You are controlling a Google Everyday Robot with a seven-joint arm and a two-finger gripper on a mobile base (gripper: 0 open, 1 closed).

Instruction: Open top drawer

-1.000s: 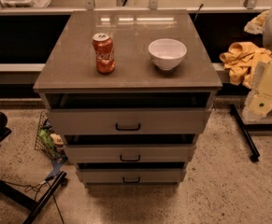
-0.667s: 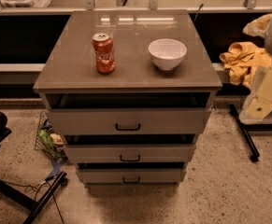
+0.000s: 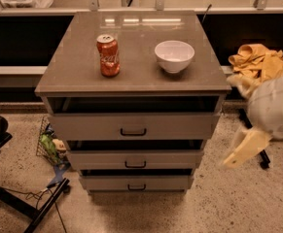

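The top drawer [image 3: 87,126] is the widest of three grey-beige drawers in a cabinet. It stands pulled out a little, with a dark gap showing above its front. Its small black bar handle [image 3: 133,132] is centred on the front. My gripper [image 3: 243,148] hangs at the right of the cabinet, about level with the top drawer in my view. It is apart from the cabinet and to the right of the top drawer's front corner. It holds nothing that I can see.
A red soda can [image 3: 108,56] and a white bowl [image 3: 174,56] stand on the cabinet top [image 3: 73,67]. The bottom drawer [image 3: 102,182] sits below the others. A yellow cloth [image 3: 257,59] lies at the right, a wire basket [image 3: 48,144] and a black chair base [image 3: 14,198] at the left.
My arm and gripper have moved down and a little left, closer to the cabinet's right side. The drawers, can and bowl have not moved.
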